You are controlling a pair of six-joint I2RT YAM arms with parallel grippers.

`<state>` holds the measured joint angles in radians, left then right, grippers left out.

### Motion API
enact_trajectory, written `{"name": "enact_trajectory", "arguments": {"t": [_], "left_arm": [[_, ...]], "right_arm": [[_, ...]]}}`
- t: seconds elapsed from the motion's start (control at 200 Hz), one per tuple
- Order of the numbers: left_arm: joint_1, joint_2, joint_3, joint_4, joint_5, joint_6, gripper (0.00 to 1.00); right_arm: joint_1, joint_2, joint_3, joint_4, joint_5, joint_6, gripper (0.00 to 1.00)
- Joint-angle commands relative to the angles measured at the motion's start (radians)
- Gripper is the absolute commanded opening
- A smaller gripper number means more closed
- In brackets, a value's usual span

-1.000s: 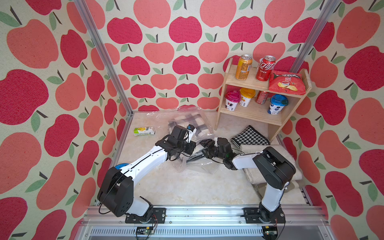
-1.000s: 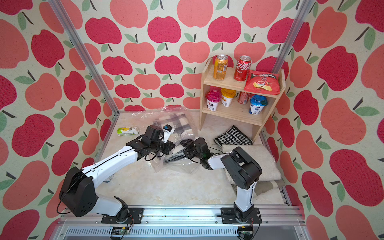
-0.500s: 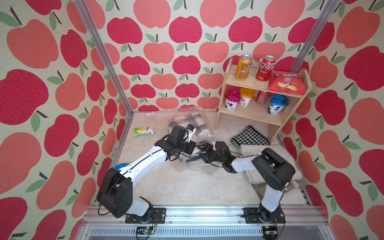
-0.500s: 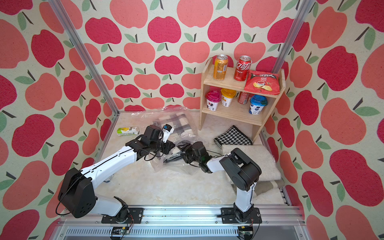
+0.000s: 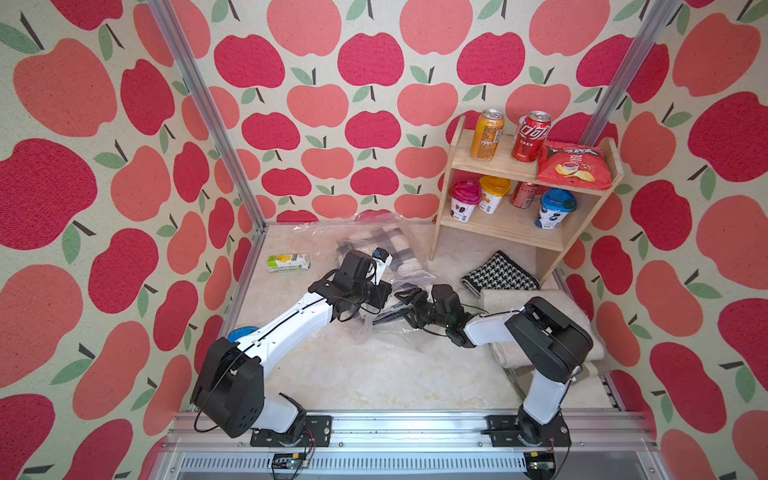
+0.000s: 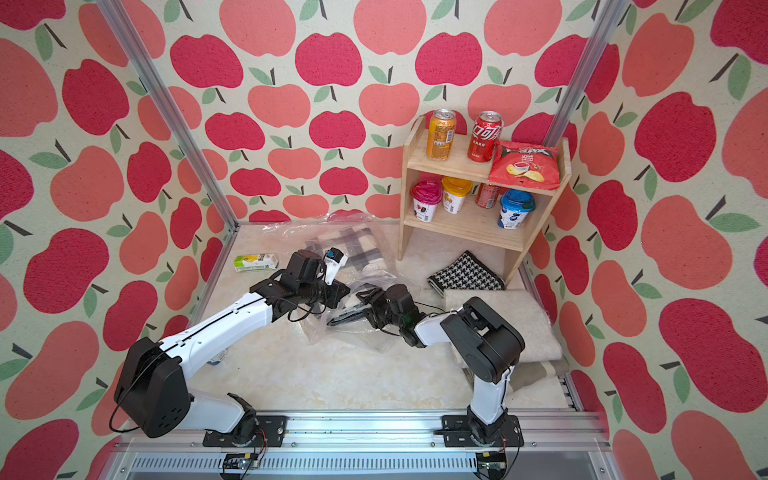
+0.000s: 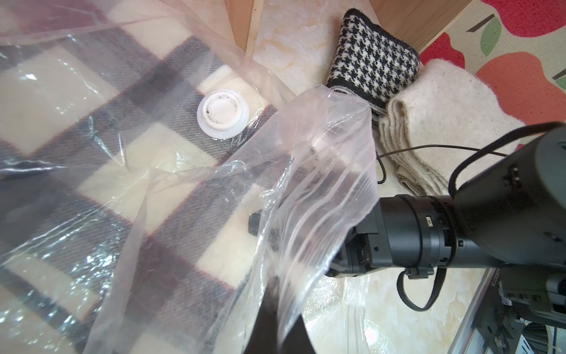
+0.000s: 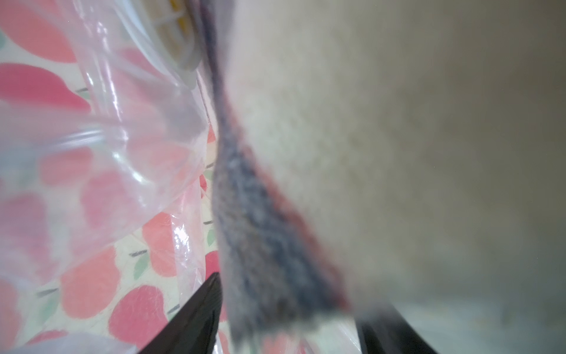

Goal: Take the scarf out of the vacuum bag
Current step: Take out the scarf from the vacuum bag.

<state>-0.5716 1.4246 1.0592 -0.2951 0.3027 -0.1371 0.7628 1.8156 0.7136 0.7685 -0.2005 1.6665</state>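
The vacuum bag (image 5: pixel 376 226) lies crinkled at the back centre, its white valve cap (image 7: pixel 222 114) on its face. Inside it is a cream and grey plaid scarf (image 5: pixel 370 243) (image 7: pixel 92 153). My left gripper (image 7: pixel 277 294) (image 5: pixel 383 290) is shut on the bag's loose plastic edge (image 7: pixel 321 184) and holds it lifted. My right gripper (image 5: pixel 397 305) (image 6: pixel 355 306) reaches in under that plastic from the right. It is open (image 8: pixel 291 331), with the scarf's grey edge (image 8: pixel 269 245) between its fingers, blurred and very close.
A wooden shelf (image 5: pixel 519 224) with cans, cups and a chip bag stands at the back right. A houndstooth cloth (image 5: pixel 500 274) and a folded cream cloth (image 5: pixel 498 297) lie beside the right arm. A juice carton (image 5: pixel 289 262) lies at the left.
The right gripper has shifted slightly toward the front inside the bag's mouth, and the plastic round it has crumpled differently. The left arm has held still.
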Motion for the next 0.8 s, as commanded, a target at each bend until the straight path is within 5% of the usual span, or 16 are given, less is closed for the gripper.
{"name": "enact_trajectory", "arguments": {"t": [0.0, 0.39, 0.795], "left_arm": [[0.007, -0.039, -0.015, -0.010, -0.002, 0.006, 0.00], [-0.014, -0.097, -0.109, -0.002, -0.019, -0.030, 0.00], [-0.015, -0.093, -0.102, 0.000, -0.021, -0.027, 0.00]], "right_arm": [[-0.022, 0.009, 0.005, -0.021, -0.008, -0.005, 0.68], [-0.049, 0.048, 0.044, 0.016, -0.032, -0.001, 0.54], [-0.044, 0.074, 0.095, -0.072, -0.033, -0.026, 0.60]]}}
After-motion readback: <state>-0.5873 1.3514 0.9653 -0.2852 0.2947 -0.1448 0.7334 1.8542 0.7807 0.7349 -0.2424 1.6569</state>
